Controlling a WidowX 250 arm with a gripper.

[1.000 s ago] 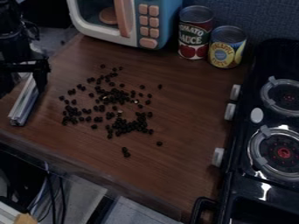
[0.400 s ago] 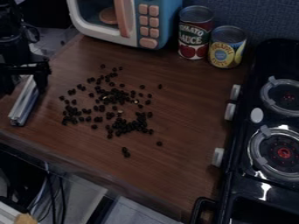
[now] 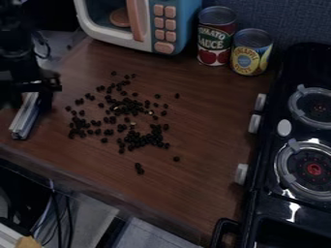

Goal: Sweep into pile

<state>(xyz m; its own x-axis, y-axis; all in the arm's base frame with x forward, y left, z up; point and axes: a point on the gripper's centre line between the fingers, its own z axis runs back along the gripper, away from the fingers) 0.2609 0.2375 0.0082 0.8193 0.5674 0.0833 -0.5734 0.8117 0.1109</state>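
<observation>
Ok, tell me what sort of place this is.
Probably a toy kitchen set up for a robot: a play microwave, two food cans and a small black stove share the wooden counter.

Desk [image 3: 207,116]: brown wood-grain top, smooth, faint sheen. Bar [image 3: 24,121] near left edge: metallic, smooth, shiny. Small beads [image 3: 143,140]: dark, hard-looking. Toy microwave [image 3: 115,38] at far edge: smooth plastic. Red-labelled can [image 3: 214,46], yellow-labelled can [image 3: 251,57]: metal tops, paper-like labels. Stove [image 3: 275,203] along right edge: glossy black. Backdrop [image 3: 294,19]: matt, rough, cloth-like.
</observation>
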